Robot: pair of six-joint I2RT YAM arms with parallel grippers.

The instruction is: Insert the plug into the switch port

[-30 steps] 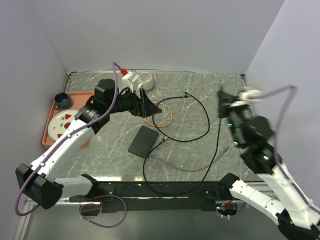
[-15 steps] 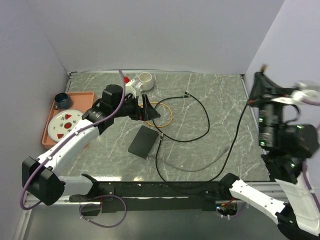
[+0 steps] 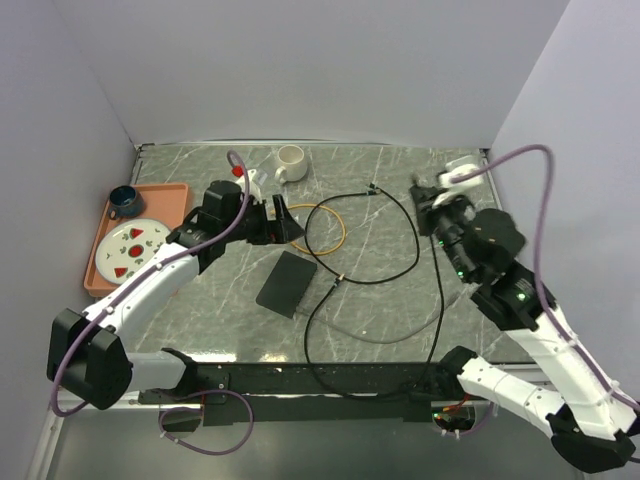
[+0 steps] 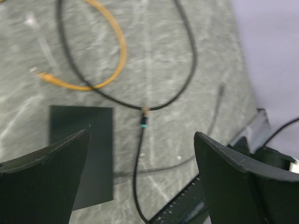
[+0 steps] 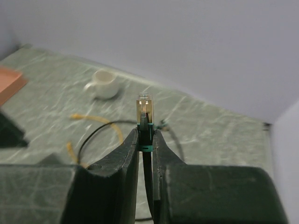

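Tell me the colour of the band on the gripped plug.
Green; the band shows best in the right wrist view.

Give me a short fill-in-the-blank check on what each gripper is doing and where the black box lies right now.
1. The right gripper holds the clear ____ up off the table.
2. The left gripper is ____, with nothing between its fingers.
3. The black box lies flat on the table, nearer the ____ gripper.

Missing words: plug; open; left.
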